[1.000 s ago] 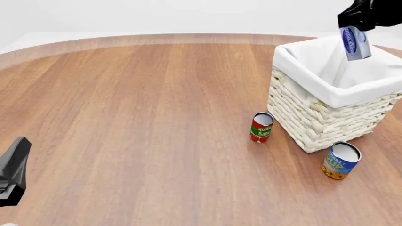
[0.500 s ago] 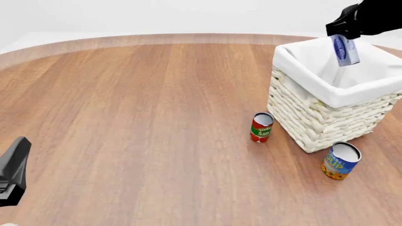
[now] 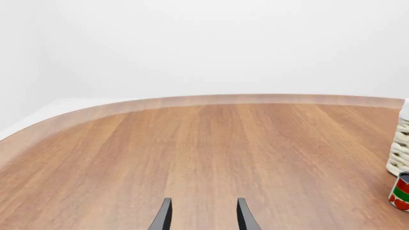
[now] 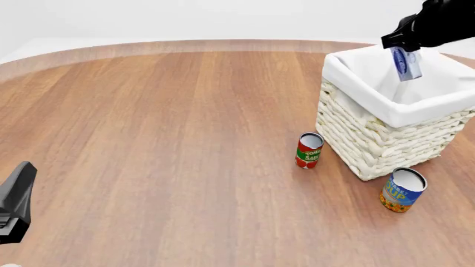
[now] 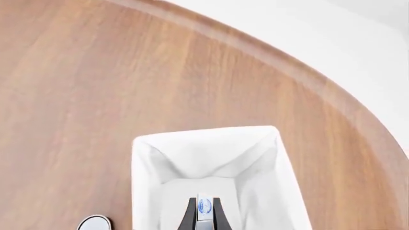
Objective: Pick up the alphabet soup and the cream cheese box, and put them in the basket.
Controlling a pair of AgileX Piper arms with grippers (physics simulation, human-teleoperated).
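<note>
Round wooden worktop [image 4: 163, 139], pale rim at far edge. On it: basket [image 4: 371, 142] at right, tomato sauce can [image 4: 308, 150] just beside its near-left corner. Alphabet soup [image 4: 402, 189] upright near the basket's front corner.

The desk [image 4: 163, 139] is warm brown wood with long grain stripes and a paler edge. The basket [image 4: 371, 142] is cream-white woven wicker, and its cloth liner [image 4: 356, 72] is plain white. The cream cheese box [image 4: 406, 62] is blue and silver-white with a blue oval logo. The alphabet soup [image 4: 401, 190] has a blue label, a yellow-orange band below and a silver-white top. The tomato sauce can [image 4: 308, 151] is red and green. Both end effectors, right [image 4: 406, 40] and left [image 4: 15, 200], are black.
</note>
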